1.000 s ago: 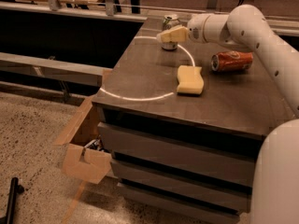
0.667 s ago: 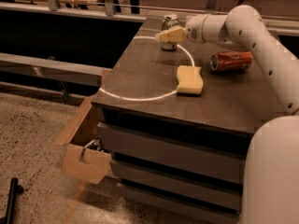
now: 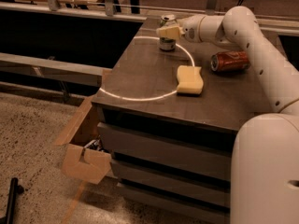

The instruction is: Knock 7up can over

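The 7up can (image 3: pixel 167 43) stands upright near the far edge of the dark table (image 3: pixel 140 78), its silver top showing above my gripper. My gripper (image 3: pixel 162 31) reaches in from the right and sits right against the can's middle, covering its label. Whether it touches the can I cannot tell.
An orange-red soda can (image 3: pixel 229 61) lies on its side at the right of the table. A yellow sponge (image 3: pixel 189 80) lies in the middle, on a white ring of light (image 3: pixel 135 98). An open cardboard box (image 3: pixel 86 160) sits on the floor at the table's front left. A railing runs behind.
My gripper has shifted slightly to the left across the 7up can. The can still stands upright. The other objects have not moved.
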Robot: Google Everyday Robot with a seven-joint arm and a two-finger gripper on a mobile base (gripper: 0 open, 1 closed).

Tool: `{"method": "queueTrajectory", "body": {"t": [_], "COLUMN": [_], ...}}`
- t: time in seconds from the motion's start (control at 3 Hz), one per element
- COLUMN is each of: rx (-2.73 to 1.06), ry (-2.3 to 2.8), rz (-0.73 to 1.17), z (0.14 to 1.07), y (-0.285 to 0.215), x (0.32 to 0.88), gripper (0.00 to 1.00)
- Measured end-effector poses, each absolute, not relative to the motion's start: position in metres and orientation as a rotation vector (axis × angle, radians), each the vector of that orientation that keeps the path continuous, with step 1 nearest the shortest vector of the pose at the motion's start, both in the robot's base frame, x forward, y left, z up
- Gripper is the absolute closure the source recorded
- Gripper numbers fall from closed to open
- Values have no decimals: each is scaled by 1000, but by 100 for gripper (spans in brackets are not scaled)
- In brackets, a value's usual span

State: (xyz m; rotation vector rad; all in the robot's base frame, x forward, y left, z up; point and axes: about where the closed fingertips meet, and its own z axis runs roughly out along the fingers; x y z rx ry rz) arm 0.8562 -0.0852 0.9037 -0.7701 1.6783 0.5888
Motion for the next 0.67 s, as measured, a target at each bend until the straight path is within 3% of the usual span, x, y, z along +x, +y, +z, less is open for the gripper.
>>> {"method": "queueTrajectory", "body": {"t": [0.67], "rx": [-803], "ry": [1675], "rz": [623], "z": [906], "y": [-81], "x": [854], "gripper": [91]}}
